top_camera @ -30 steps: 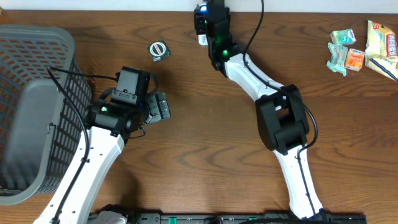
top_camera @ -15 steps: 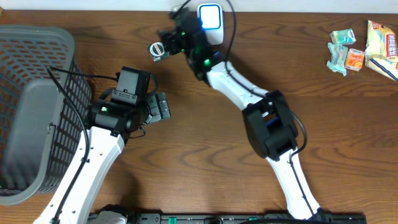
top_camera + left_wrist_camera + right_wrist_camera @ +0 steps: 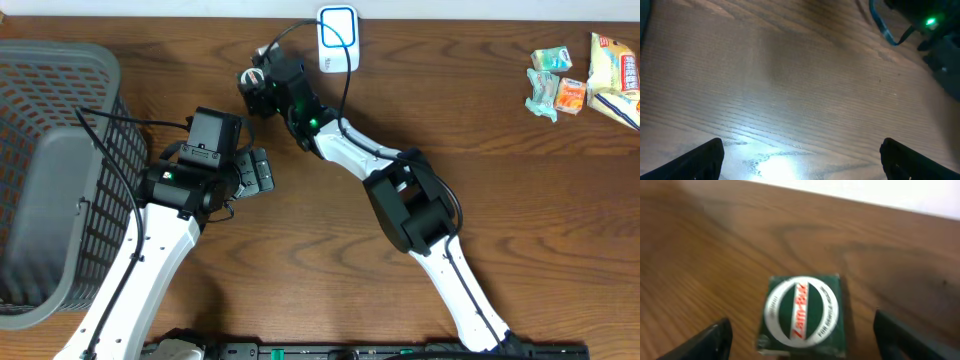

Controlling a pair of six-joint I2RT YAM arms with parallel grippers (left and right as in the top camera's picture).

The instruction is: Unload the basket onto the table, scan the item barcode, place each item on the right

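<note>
At the far left of the overhead view a grey plastic mesh basket (image 3: 60,90) stands on the brown wooden table (image 3: 540,220). Just right of it the white left arm (image 3: 165,235) comes up from the near edge, and the black left gripper (image 3: 262,172) points right over bare wood. In the left wrist view, its 2 black fingertips (image 3: 700,160) sit spread wide at the lower corners. The jaws are released, with only lit wood grain between them. A green light and a blue cable on the right arm (image 3: 940,50) show at the top right of that view.

Further right, toward the far edge, the small green square packet (image 3: 248,78) with a round white label lies flat on the table, label up. The right gripper (image 3: 260,90) is over it and hides much of it from above. In the right wrist view the packet lies centred between this gripper's 2 fingertips (image 3: 710,337). The jaws are released and a strip of wood shows on each side of the packet, so nothing is grasped. Red lettering crosses the label, blurred but readable as "Zam-Buk".

Right of the packet, at the far edge, lies a white rounded scanner with a blue ring (image 3: 338,40), near the packet but apart from it. At the far right sits a cluster of colourful snack packets (image 3: 575,75).
</note>
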